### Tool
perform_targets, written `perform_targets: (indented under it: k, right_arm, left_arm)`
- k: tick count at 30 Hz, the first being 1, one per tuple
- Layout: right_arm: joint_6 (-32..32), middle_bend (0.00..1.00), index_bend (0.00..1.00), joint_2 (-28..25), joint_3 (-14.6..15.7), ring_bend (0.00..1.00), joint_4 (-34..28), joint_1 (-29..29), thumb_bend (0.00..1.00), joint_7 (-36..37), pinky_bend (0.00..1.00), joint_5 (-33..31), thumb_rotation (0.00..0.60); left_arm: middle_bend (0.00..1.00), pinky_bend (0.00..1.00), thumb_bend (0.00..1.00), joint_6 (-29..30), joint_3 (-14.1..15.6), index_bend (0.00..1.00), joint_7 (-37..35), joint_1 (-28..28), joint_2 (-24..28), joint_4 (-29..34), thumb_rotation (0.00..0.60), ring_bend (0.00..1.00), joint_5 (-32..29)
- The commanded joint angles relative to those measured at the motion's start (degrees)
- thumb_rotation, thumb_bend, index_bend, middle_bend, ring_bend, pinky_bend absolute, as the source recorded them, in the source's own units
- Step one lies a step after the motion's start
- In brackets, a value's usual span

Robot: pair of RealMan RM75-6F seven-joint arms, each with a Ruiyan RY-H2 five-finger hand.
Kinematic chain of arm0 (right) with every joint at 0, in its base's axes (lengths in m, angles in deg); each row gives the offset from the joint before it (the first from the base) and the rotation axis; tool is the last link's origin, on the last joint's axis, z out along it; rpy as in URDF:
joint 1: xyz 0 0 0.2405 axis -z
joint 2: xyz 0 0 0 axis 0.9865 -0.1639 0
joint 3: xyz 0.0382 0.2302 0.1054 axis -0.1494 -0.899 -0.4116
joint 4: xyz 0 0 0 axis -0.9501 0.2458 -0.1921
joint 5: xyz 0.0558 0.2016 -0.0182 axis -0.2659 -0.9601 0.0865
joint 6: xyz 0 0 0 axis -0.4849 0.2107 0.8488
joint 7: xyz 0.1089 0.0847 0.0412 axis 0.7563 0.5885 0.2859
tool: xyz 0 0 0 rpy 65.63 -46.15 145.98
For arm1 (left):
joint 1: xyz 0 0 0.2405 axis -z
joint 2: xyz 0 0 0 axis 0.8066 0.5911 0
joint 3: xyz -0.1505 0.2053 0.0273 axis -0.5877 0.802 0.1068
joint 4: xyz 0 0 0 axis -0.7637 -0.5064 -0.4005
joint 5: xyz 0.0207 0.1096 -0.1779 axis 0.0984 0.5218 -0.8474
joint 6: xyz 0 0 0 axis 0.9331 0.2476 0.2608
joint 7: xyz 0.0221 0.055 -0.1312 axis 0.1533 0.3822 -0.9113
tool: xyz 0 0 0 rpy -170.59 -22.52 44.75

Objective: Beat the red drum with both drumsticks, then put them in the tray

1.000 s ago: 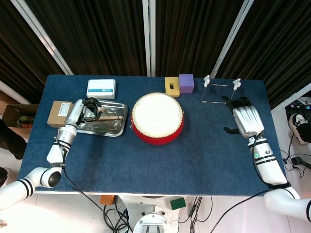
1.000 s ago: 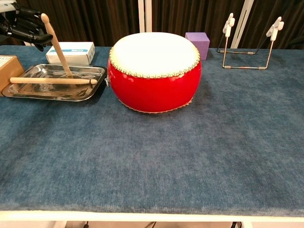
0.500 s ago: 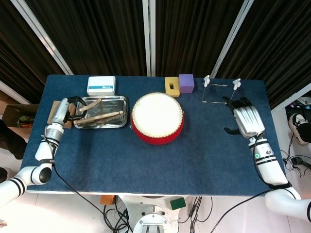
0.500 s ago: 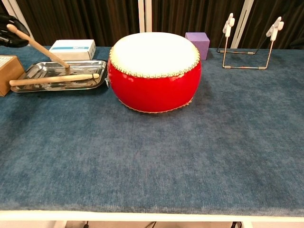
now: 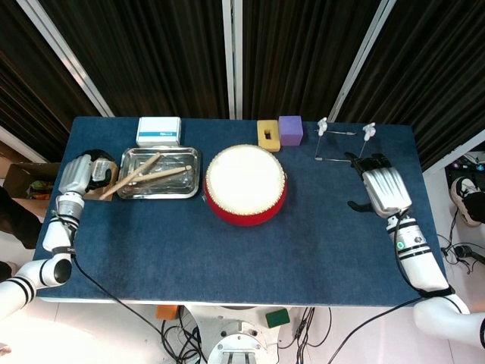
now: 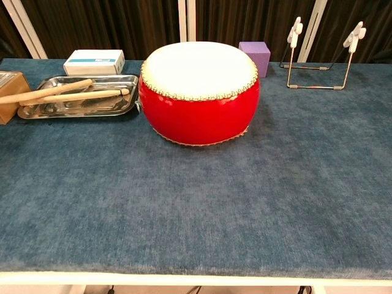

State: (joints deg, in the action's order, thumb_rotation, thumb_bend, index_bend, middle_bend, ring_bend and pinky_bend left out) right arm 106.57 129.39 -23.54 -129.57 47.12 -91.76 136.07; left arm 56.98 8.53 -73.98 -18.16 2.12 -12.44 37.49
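Note:
The red drum [image 5: 246, 184] [image 6: 199, 95] with its white skin stands mid-table. Left of it is the steel tray [image 5: 173, 186] [image 6: 125, 79]. Both wooden drumsticks lie in it: one [image 5: 132, 175] [image 6: 46, 90] slants with its end past the tray's left rim, the other [image 5: 155, 175] [image 6: 82, 96] lies along it. My left hand [image 5: 78, 174] is at the table's left edge, apart from the sticks and holding nothing. My right hand [image 5: 384, 189] hovers flat at the right side, fingers spread and empty. Neither hand shows in the chest view.
A brown box [image 5: 92, 182] [image 6: 8, 93] sits under my left hand beside the tray. A white box [image 5: 158, 131] [image 6: 94, 61] lies behind the tray. A yellow block [image 5: 268, 134], a purple block [image 5: 290, 129] [image 6: 255, 55] and a wire stand [image 5: 341, 140] [image 6: 321, 54] line the back.
My left hand has let go of the upright drumstick and drawn back to the left. That stick now lies in the tray beside the other. The tray shifted slightly backward.

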Motion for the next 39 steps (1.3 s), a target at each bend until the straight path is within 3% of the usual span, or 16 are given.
perform_targets:
  k: [1,10,19,26,35,39]
  right_arm:
    - [0.18,0.33,0.13,-0.1,0.06,0.23,-0.14,0.23,0.0,-0.04,0.19,0.08,0.6]
    - [-0.06,0.33,0.13,-0.93,0.81,0.23,-0.19,1.17,0.0,-0.37,0.19,0.03,0.6]
    - [4.67,0.29,0.11,-3.51,2.83,0.15,1.27,5.65,0.08,3.62,0.19,5.23,0.6]
    - [12.19,0.22,0.07,-5.94,5.28,0.11,3.31,12.2,0.15,12.73,0.19,12.08,0.6]
    - [21.27,0.22,0.07,-5.79,9.28,0.11,5.48,20.3,0.16,17.98,0.19,18.6,0.6]
    - [24.0,0.22,0.07,-5.09,10.66,0.11,6.29,23.0,0.16,19.04,0.19,20.67,0.6]
  left_arm:
    - [0.2,0.19,0.48,0.82,0.57,0.31,5.46,0.38,-1.1,-2.72,0.6,0.13,-2.17]
    - [0.16,0.19,0.39,6.17,-0.49,0.27,9.16,-1.41,1.03,1.46,0.6,0.13,-1.7]
    - [0.17,0.19,0.35,15.28,1.13,0.26,12.81,-8.41,12.69,19.12,0.6,0.13,1.58]
    - [0.18,0.19,0.35,28.03,5.46,0.26,12.78,-17.06,17.35,28.08,0.6,0.13,9.68]
    - [0.2,0.19,0.34,42.52,12.91,0.27,13.83,-27.64,18.09,33.28,0.6,0.13,21.25]
    - [0.2,0.19,0.33,45.59,16.18,0.26,14.67,-31.07,18.06,34.66,0.6,0.13,25.2]
